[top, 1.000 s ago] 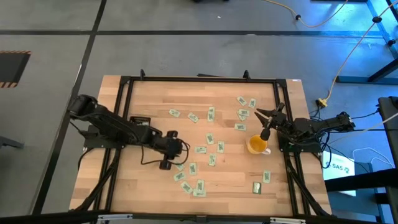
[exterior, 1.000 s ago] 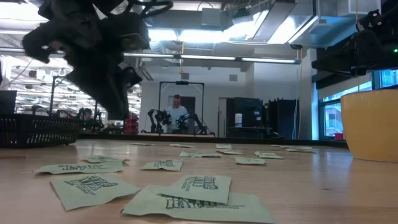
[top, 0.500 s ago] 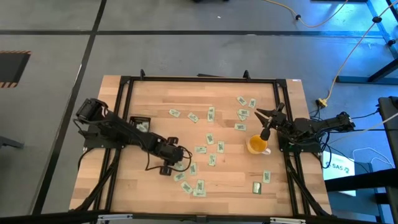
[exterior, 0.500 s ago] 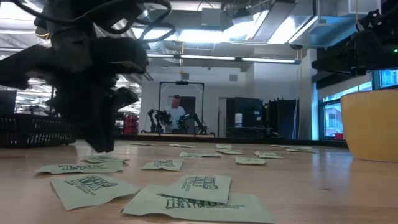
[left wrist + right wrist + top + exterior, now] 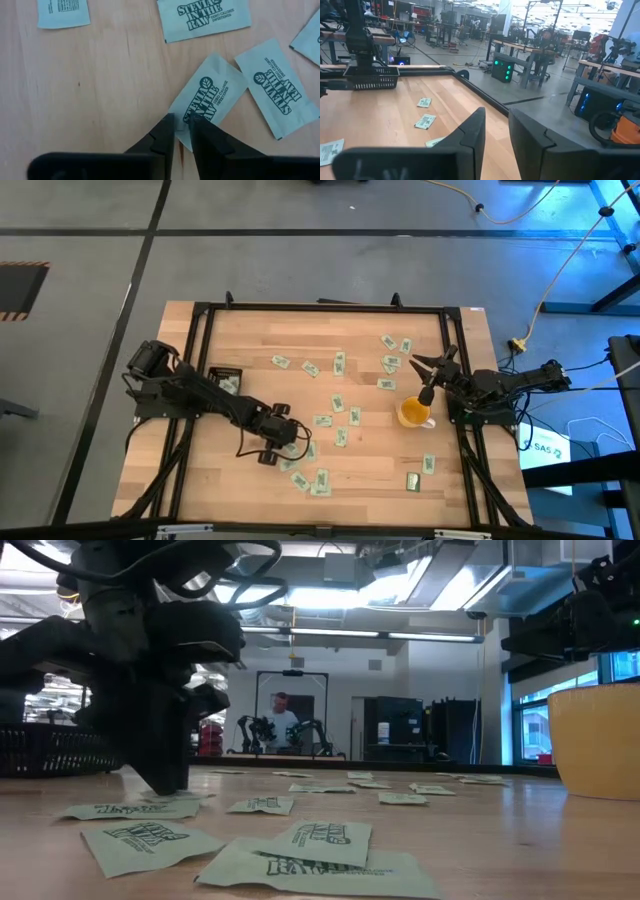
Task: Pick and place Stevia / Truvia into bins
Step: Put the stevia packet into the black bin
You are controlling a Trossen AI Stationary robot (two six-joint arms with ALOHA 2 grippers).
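Several pale green Stevia sachets lie flat and scattered on the wooden table (image 5: 250, 340). My left gripper (image 5: 288, 445) is down at table height among the near group of sachets (image 5: 165, 785). Its fingers are almost together at one sachet (image 5: 212, 95). The black tray (image 5: 225, 377) stands near the table's left edge, behind the left arm, and shows as a dark basket (image 5: 50, 750) in the low view. My right gripper (image 5: 425, 363) hovers by the table's right edge, its fingers partly open (image 5: 495, 130), touching nothing. My left gripper is closing on one sachet at its lower corner edge (image 5: 186, 137). The fingers (image 5: 200, 135) come from above, pointing down, with their tips on the table. The rest of the sachet lies flat on the wood.
A yellow cup (image 5: 413, 412) stands near the right edge, just on the near side of the right gripper (image 5: 595, 740). More sachets lie close around the one at my left gripper, (image 5: 202, 17). A person stands in the room far behind the table (image 5: 283, 715).
My left gripper has moved toward the table's near edge and a little right, and has come down from above the table until its fingertips rest among the near sachets. The right arm has kept still.
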